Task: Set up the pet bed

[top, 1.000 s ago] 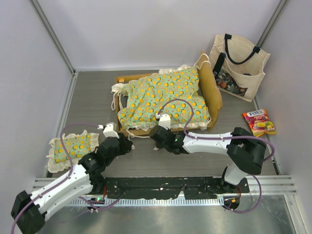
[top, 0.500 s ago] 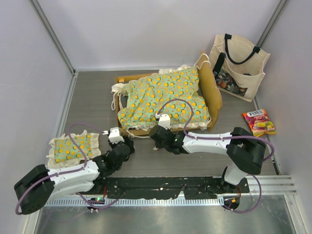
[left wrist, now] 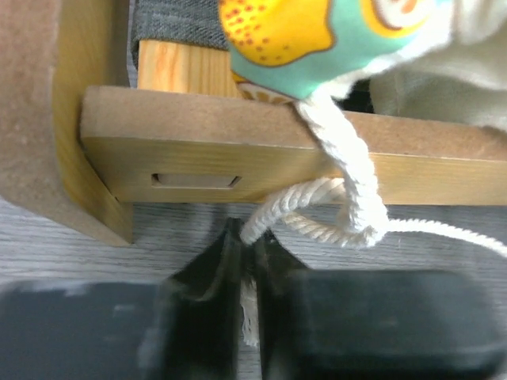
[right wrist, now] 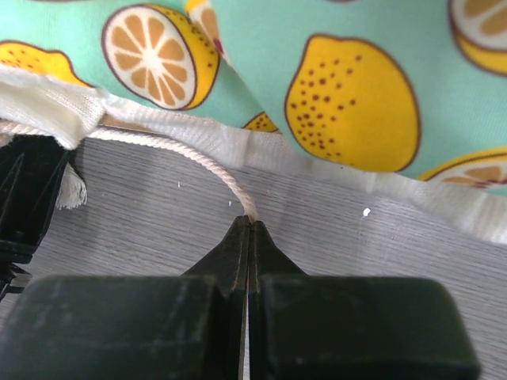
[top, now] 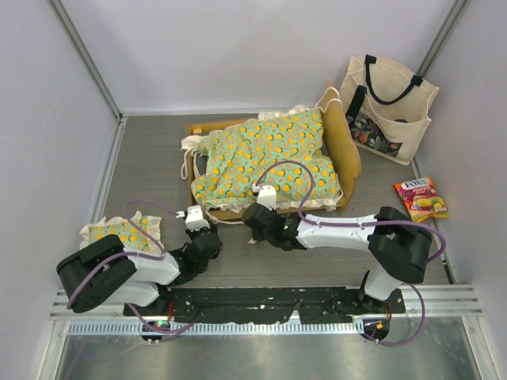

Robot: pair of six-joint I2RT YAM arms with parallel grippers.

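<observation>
Leftmost, a small ruffled pillow (top: 119,231) in the same citrus print lies on the grey table (top: 150,158), just beside the folded left arm. The left gripper (left wrist: 249,241) sits low in front of the near left corner of the pet bed (top: 342,146), its two dark fingers pinched almost together on a white tie cord (left wrist: 348,174). That cord drops from a corner of the mattress cushion (top: 265,154), crosses the light-wood rail, loops on the table and runs down between the fingertips, its frayed end showing below them. The bed stands mid-table, well back from the arm bases, with its curved headboard at the right end. The green, orange-printed cushion lies rumpled on top of the frame, its cream ruffle spilling over the near rail. Further right along that near rail, the right gripper (right wrist: 248,229) is clamped tight on a second tie cord (right wrist: 198,154), which runs left to the knot at the left gripper. A cream tote bag (top: 392,103) stands in the far right corner, and a candy packet (top: 421,198) lies nearer, by the right wall.
</observation>
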